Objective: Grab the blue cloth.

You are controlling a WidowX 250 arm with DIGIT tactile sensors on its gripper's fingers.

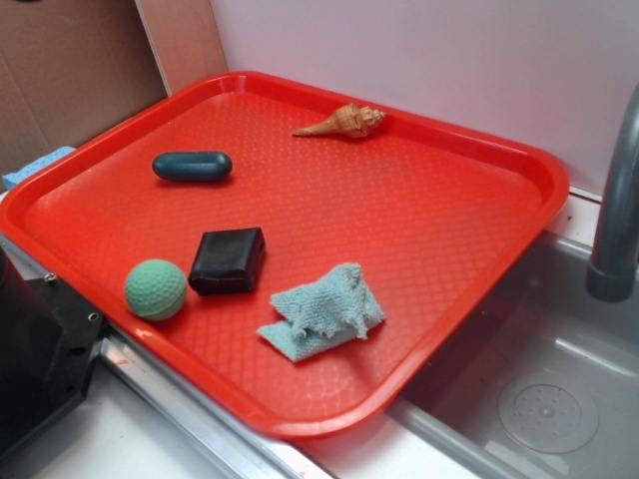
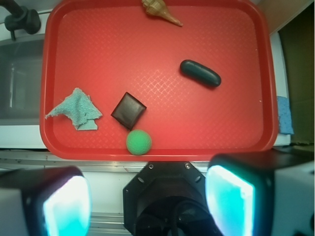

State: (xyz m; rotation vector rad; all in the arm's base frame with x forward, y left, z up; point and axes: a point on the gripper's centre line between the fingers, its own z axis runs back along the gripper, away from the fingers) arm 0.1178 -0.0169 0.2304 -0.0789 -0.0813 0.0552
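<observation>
The blue cloth [image 1: 324,314] [image 2: 76,109] is a small, crumpled pale teal rag lying on the red tray [image 1: 419,210] [image 2: 88,54], near its front edge. In the wrist view my gripper [image 2: 147,201] hangs high above the robot base, outside the tray's near rim. It is open, with wide space between its two glowing pads [image 2: 66,204] and nothing held. The cloth lies far ahead and to the left of the jaws. The gripper itself is out of the exterior view.
On the tray also lie a green ball [image 1: 156,289] [image 2: 139,141], a black block [image 1: 229,261] [image 2: 128,110], a dark teal capsule [image 1: 192,166] [image 2: 200,73] and a seashell [image 1: 342,122] [image 2: 160,11]. A metal sink [image 1: 539,399] with a faucet [image 1: 614,215] adjoins the tray. The robot base [image 2: 170,196] sits below the gripper.
</observation>
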